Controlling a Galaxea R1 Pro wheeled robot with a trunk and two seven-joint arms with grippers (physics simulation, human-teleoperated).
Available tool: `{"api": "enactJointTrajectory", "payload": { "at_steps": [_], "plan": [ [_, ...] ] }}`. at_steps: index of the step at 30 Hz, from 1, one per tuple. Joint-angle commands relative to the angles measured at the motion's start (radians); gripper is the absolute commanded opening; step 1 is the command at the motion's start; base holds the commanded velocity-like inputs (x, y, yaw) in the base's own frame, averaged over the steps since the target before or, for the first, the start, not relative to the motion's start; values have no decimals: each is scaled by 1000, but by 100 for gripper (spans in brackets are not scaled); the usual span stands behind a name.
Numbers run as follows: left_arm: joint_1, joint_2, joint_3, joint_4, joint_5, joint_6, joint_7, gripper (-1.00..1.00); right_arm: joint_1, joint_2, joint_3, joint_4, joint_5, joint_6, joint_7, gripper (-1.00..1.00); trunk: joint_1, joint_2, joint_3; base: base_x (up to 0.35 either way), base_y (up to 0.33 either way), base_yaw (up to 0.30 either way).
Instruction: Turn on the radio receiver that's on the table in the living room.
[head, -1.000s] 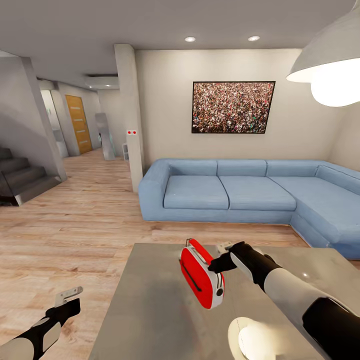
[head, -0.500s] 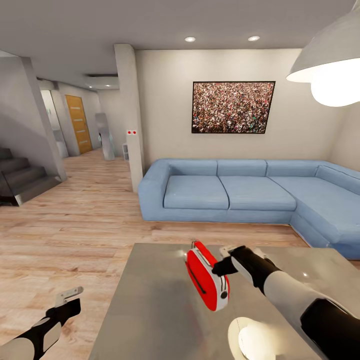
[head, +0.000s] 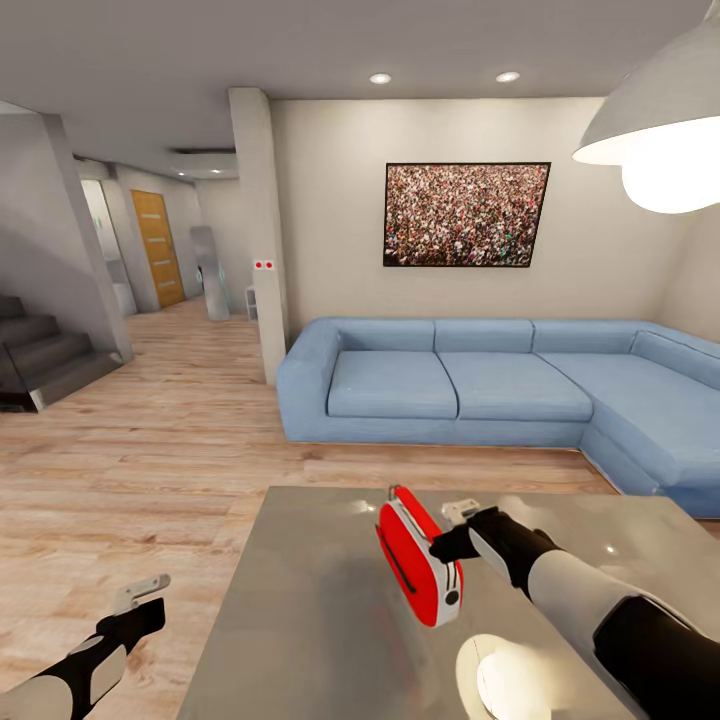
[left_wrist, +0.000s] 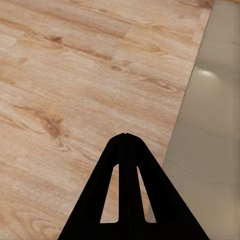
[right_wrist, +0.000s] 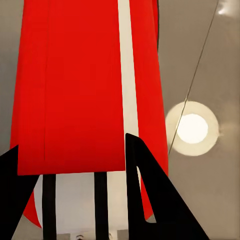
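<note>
The radio receiver (head: 418, 565), red with white sides, stands tilted on its edge over the glossy grey table (head: 300, 600) in the living room. My right gripper (head: 447, 545) is at the radio's right side, and its fingers press against it. In the right wrist view the radio receiver (right_wrist: 80, 85) looms close, with the right gripper (right_wrist: 71, 142) spread across its white lower end. My left gripper (head: 140, 592) hangs shut over the wood floor left of the table. In the left wrist view the left gripper (left_wrist: 125, 136) has its tips together.
A long blue corner sofa (head: 480, 385) stands beyond the table under a framed crowd picture (head: 466, 214). A white pendant lamp (head: 665, 130) hangs at the upper right, and its reflection (head: 500, 680) glares on the tabletop. Stairs (head: 45, 360) and a hallway lie to the left.
My right gripper and the radio have moved together a little to the right and lower, toward me. My left arm has barely moved.
</note>
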Motion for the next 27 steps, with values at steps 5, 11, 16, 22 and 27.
{"api": "enactJointTrajectory", "payload": {
  "at_steps": [5,11,16,22,27],
  "plan": [
    [0,0,0,0,0,0,1,-100,2,1,-3,16,-2,-1,1,-100,0,0,0,0,0,0],
    [0,-1,0,0,0,0,2,-100,6,1,-3,33,-3,0,2,-100,0,0,0,0,0,0],
    [0,-1,0,0,0,0,2,-100,16,2,-4,43,-3,-4,2,-100,0,0,0,0,0,0],
    [0,-1,0,0,0,0,2,-100,45,4,-4,50,-1,-11,2,-100,0,0,0,0,0,0],
    [0,-1,0,0,1,0,3,-100,53,4,-4,51,-1,-13,2,-100,0,0,0,0,0,0]
  ]
}}
